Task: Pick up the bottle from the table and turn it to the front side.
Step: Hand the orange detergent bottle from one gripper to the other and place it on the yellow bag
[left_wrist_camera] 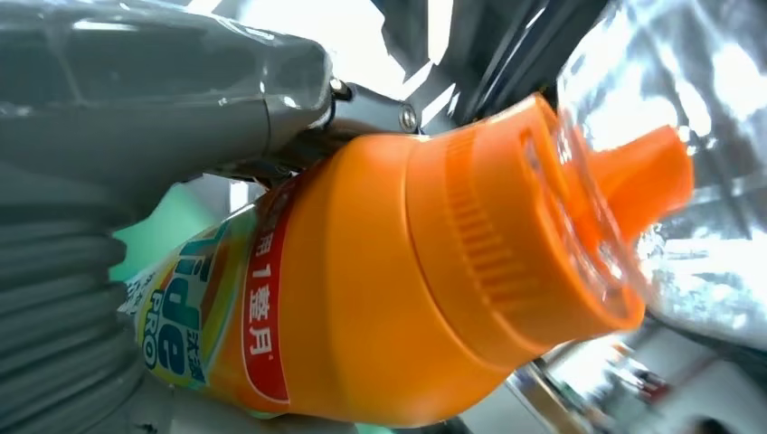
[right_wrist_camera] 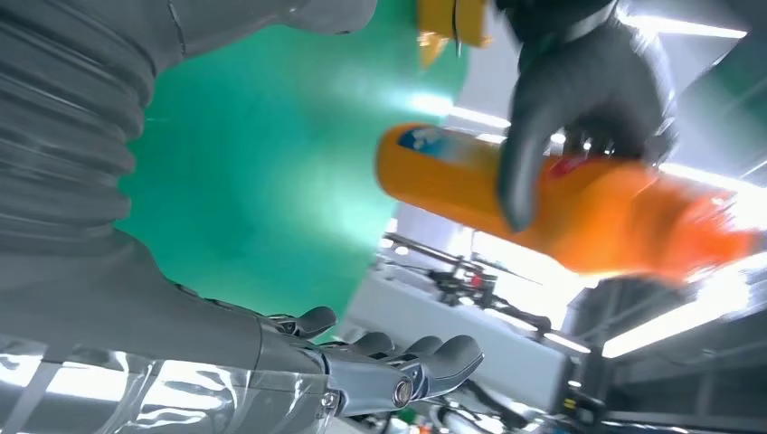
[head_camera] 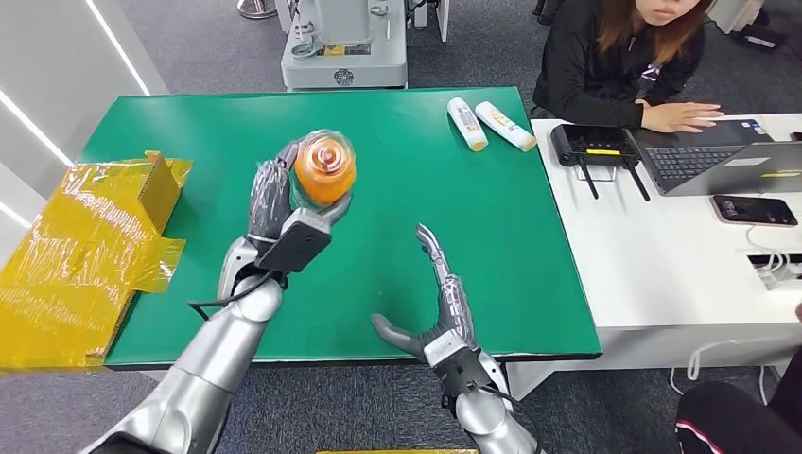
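My left hand [head_camera: 276, 200] grips an orange bottle [head_camera: 323, 168] above the green table [head_camera: 397, 170], lifted so that its clear-capped top faces the head camera. The left wrist view shows the bottle [left_wrist_camera: 380, 289] close up, with its orange cap, clear cover and printed label, held against the grey thumb [left_wrist_camera: 163, 81]. From the right wrist view the bottle [right_wrist_camera: 543, 194] hangs in the air with the dark fingers of my left hand [right_wrist_camera: 579, 99] wrapped round it. My right hand [head_camera: 440, 303] is open over the table's near edge, fingers [right_wrist_camera: 398, 362] stretched out, holding nothing.
Two white bottles [head_camera: 490, 123] lie at the table's far right. Crumpled yellow wrapping and a box [head_camera: 90, 246] hang over its left edge. A person [head_camera: 624, 57] sits at a white desk [head_camera: 662, 274] on the right, which carries a laptop, a router and a phone.
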